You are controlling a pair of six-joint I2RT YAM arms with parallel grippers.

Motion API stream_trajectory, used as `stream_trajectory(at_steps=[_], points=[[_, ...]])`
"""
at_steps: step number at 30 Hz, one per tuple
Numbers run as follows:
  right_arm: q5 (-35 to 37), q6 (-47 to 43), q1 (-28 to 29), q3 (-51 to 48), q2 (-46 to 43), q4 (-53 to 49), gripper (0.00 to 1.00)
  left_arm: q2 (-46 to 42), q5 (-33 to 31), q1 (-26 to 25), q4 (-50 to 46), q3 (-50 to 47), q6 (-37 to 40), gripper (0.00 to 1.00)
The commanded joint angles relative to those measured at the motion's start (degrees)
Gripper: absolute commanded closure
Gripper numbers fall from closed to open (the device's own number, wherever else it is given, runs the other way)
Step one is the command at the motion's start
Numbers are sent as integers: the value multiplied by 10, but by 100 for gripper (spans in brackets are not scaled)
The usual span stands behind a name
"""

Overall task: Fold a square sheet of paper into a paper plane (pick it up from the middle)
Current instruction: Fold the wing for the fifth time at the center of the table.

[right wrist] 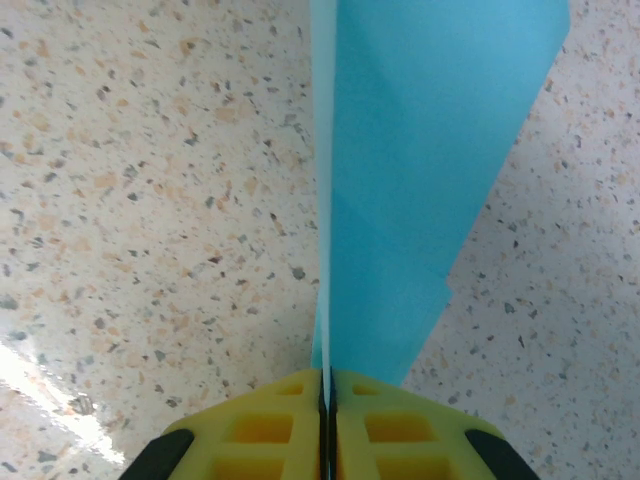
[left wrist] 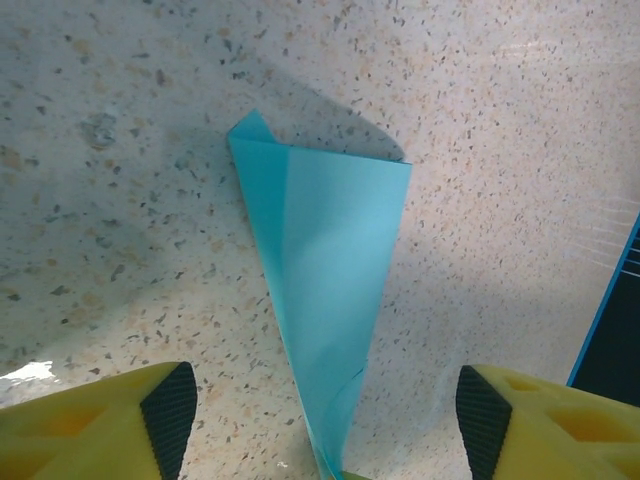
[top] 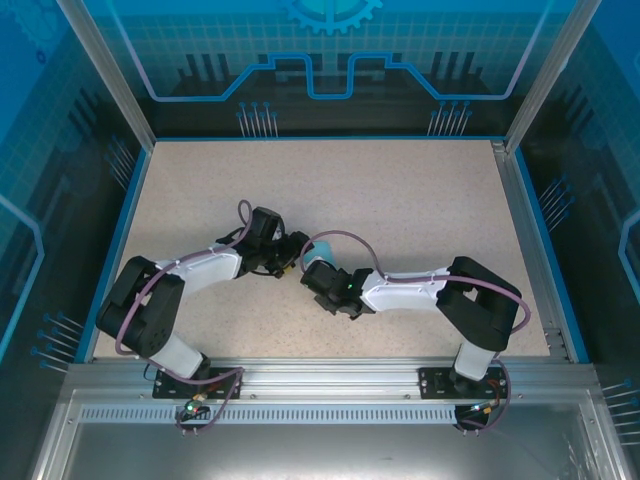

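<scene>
The light-blue paper plane [left wrist: 322, 260] is a folded dart, wide at the far end and tapering to a point near the camera. In the left wrist view its narrow end runs down between the black pads [left wrist: 170, 415] of my left gripper [left wrist: 325, 425], which stands wide open and apart from the paper. My right gripper [right wrist: 327, 390] is shut on the paper plane [right wrist: 420, 170], pinching its folded edge so the paper stands on edge above the table. In the top view both grippers meet mid-table, left gripper [top: 291, 254] and right gripper [top: 309, 268], with a bit of the paper plane [top: 322, 247] showing between them.
The speckled beige table [top: 400, 200] is bordered by a blue rim [top: 527, 230] and an aluminium frame [top: 330, 370] at the near edge. Dark walls with blue patterns enclose the back and sides. The table's blue edge [left wrist: 608, 300] lies to the right of the left gripper.
</scene>
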Motion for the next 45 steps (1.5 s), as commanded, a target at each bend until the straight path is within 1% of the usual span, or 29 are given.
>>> stream_trajectory(at_steps=[1,6,7,10,12,17,19,25,27,33,36,38,39,41,45], points=[[-16,-7,-4,-8,-5,26,89,8,-2,2,-27,18,5,26],[-22,-11,-4,-19,-9,36,88,36,28,3,-7,27,-4,28],[-22,-11,-4,-19,-9,36,88,40,31,2,-7,32,-5,30],[-19,-10,-5,-19,-9,32,87,44,27,3,-20,44,1,40],[-21,-7,-5,-19,-11,33,86,49,24,3,-37,53,6,48],[-19,1,-4,-18,-11,30,85,51,20,3,-54,54,11,75],[-19,5,-4,-17,-13,26,84,50,16,4,-58,55,13,83],[-21,19,-5,-31,-30,16,81,47,11,4,-68,60,15,93],[-23,24,-6,-34,-34,18,81,47,10,4,-71,61,15,95],[-34,34,-7,-34,-33,25,87,45,13,4,-68,62,14,95],[-46,39,-15,-34,-35,32,88,36,11,4,-68,62,17,85],[-66,39,-25,-51,-38,43,88,30,8,5,-70,61,18,74],[-77,41,-29,-56,-40,49,89,25,5,4,-71,60,19,71],[-95,45,-38,-65,-46,60,89,16,-2,4,-74,56,17,62],[-147,58,-65,-84,-61,86,89,0,-18,4,-81,48,17,57]])
